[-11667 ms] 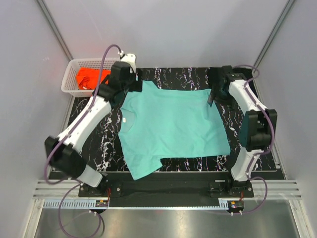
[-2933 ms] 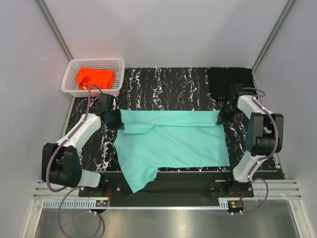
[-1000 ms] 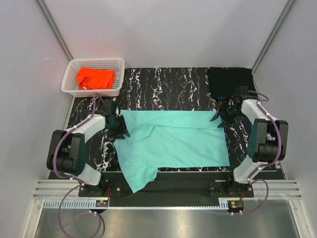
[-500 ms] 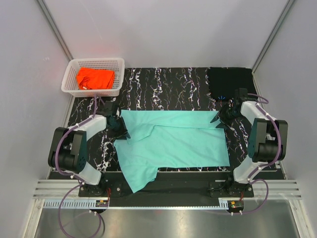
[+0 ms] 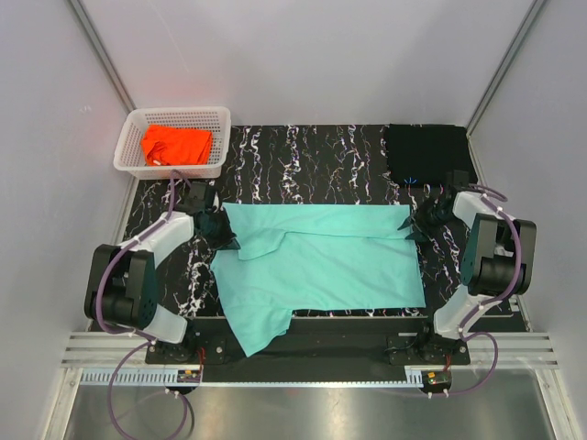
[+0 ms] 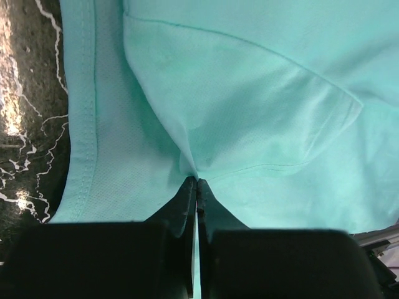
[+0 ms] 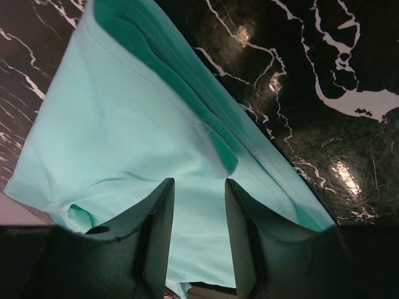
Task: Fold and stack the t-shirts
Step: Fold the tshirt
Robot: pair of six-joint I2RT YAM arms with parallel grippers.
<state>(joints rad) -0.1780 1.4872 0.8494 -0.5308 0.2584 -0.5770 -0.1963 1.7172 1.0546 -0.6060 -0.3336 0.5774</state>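
Pinching mint-teal t-shirt (image 5: 321, 261) — left gripper (image 6: 197, 187) clamped.

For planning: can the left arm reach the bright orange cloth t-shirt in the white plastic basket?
Probably not yet: the left gripper is shut on the mint-teal cloth t-shirt; the basket stands open.

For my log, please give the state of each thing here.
mint t-shirt: spread flat, far edge folded over.
orange t-shirt: crumpled in the basket.
black t-shirt: lying flat, far right corner.
left gripper: shut on the mint t-shirt.
right gripper: open, jaws astride the shirt's edge.
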